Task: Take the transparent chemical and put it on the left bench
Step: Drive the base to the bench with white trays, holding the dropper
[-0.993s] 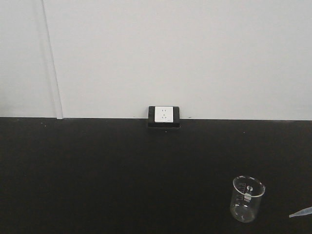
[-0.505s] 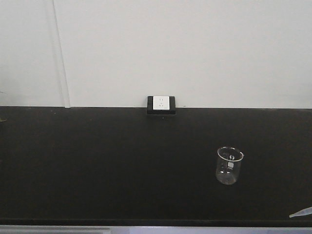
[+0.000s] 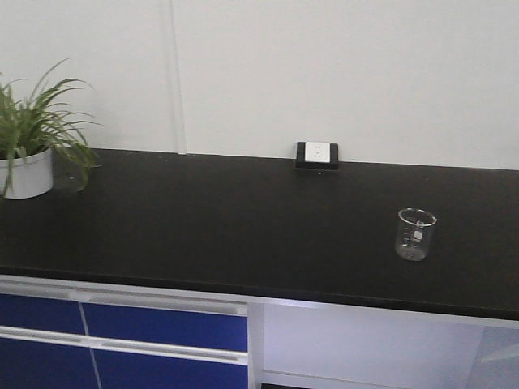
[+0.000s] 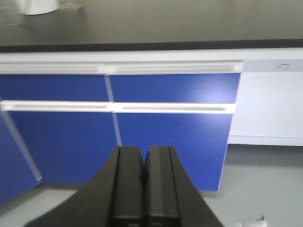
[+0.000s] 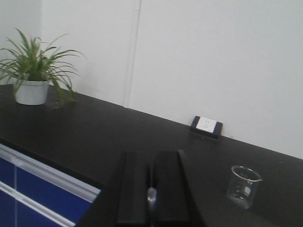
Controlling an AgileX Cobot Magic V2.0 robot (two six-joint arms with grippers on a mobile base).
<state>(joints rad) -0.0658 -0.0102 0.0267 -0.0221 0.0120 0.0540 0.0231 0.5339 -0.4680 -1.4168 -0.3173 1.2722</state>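
Observation:
The transparent chemical, a slim translucent pipette [image 5: 151,195], shows as a pale bulge pinched between my right gripper's [image 5: 151,158] shut jaws in the right wrist view. That gripper hovers in front of the left bench's black top [image 5: 94,137]. The bench [image 3: 203,219] also fills the front view, with blue cupboard doors [image 3: 162,328] below. My left gripper [image 4: 144,156] is shut and empty, held low and facing the blue doors [image 4: 175,127]. Neither gripper shows in the front view.
A clear glass beaker [image 3: 416,233] stands on the bench's right part and also shows in the right wrist view [image 5: 244,186]. A wall socket [image 3: 317,155] sits at the back edge. A potted plant [image 3: 28,142] stands at the far left.
The front view has pulled back from the bench and swung left, so the plant and cupboard fronts came into view. The pipette tip at the lower right edge still shows faintly.

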